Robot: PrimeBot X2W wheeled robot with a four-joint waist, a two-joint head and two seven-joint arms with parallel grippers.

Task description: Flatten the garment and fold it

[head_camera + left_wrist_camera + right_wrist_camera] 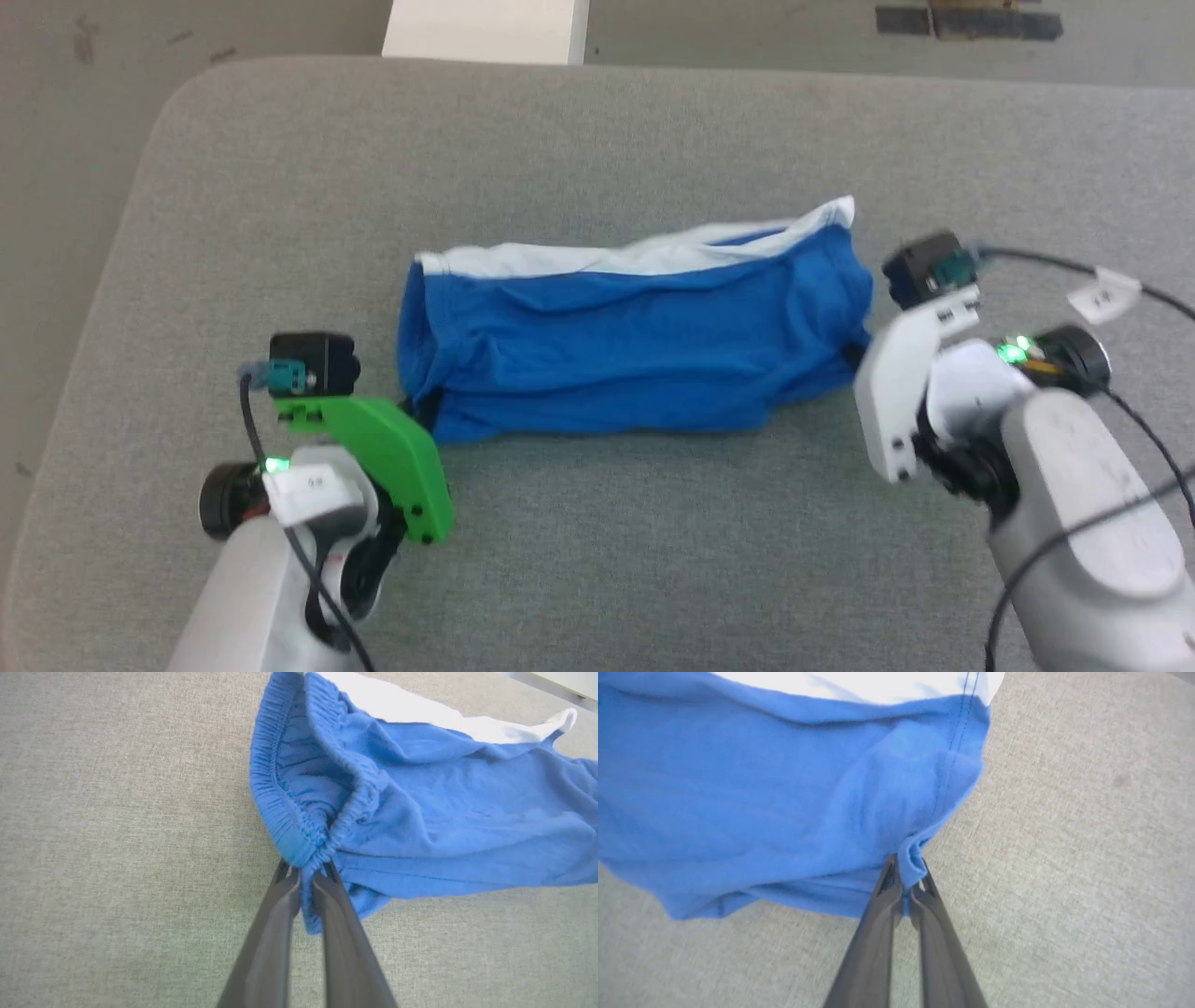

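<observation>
Okay, closest to me in the head view are both wrists, low over the grey padded surface (597, 560). The left one carries a green bracket (373, 439). The right one carries a white bracket (896, 383), with a tagged cable (1103, 294) trailing off it. From up here I can barely make out the fingers. The left gripper (417, 411) disappears at the near left corner of the blue shorts (635, 345), and the right gripper (851, 359) at the near right corner.

The wrist cameras fill in what the head camera hides. On the left wrist view, the left gripper (306, 873) is pinched together on the gathered elastic waistband (280, 812), right where the band bunches at its corner. A little blue cloth hangs down between the two fingers. The waistband gapes toward that camera, so I can see into the shorts (467, 826). On the right wrist view, the right gripper (906, 875) is clamped on a small fold of the stitched hem at the corner of the shorts (738, 788), and the cloth puckers at the tips. I cannot tell whether either held corner is lifted off the padding.

Between the two grips the shorts lie across the middle of the surface as a long, wrinkled, doubled-over band, waistband end to my left and hem end to my right. Along their far edge runs the white side stripe (607, 257), peaking at the right end.

Beyond the surface's rounded far edge I see bare floor (56, 112), a white block (485, 28) and a strip of dark tape (971, 21).
</observation>
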